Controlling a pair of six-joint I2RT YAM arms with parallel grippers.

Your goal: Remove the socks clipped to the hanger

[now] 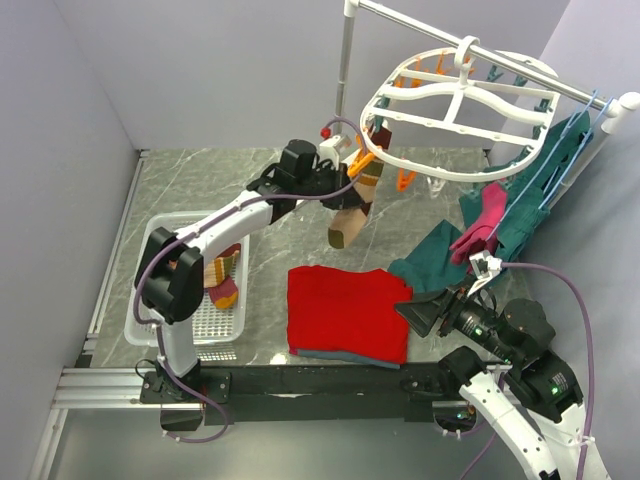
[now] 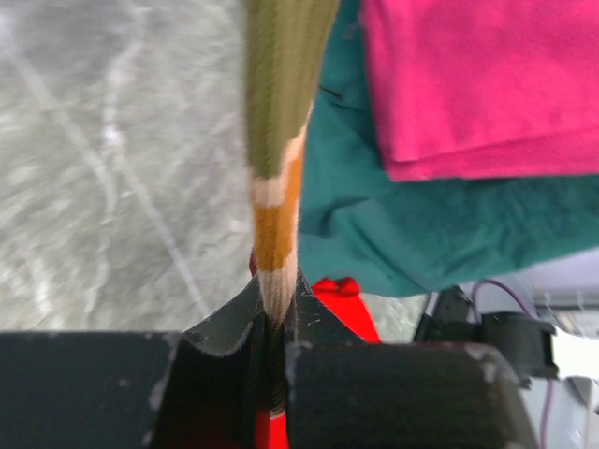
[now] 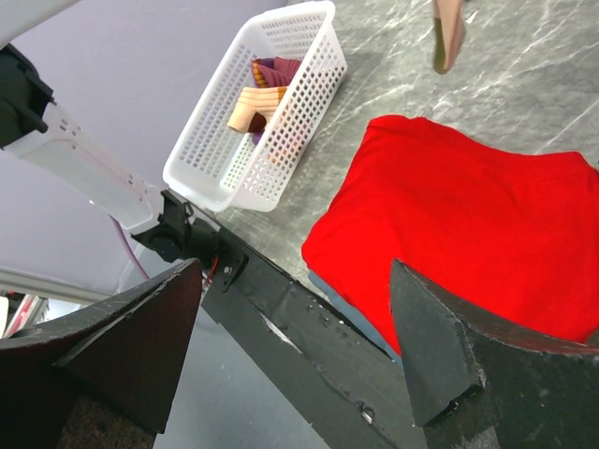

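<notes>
The white oval hanger (image 1: 455,108) hangs from a rail at the upper right, with orange and teal pegs under it. A tan-brown striped sock (image 1: 352,208) dangles from a teal peg (image 1: 364,160) at the hanger's left rim. My left gripper (image 1: 347,172) is shut on the sock's middle. In the left wrist view the sock (image 2: 281,140) runs up from between the closed fingers (image 2: 318,323). My right gripper (image 1: 425,310) is open and empty, over the table's near right. Its two fingers (image 3: 440,346) stand wide apart over the red cloth's edge.
A white slotted basket (image 1: 160,290) at the left holds maroon and striped socks (image 1: 225,275); it also shows in the right wrist view (image 3: 225,178). A flat red cloth (image 1: 348,312) lies in front. Teal and pink garments (image 1: 500,215) hang at the right.
</notes>
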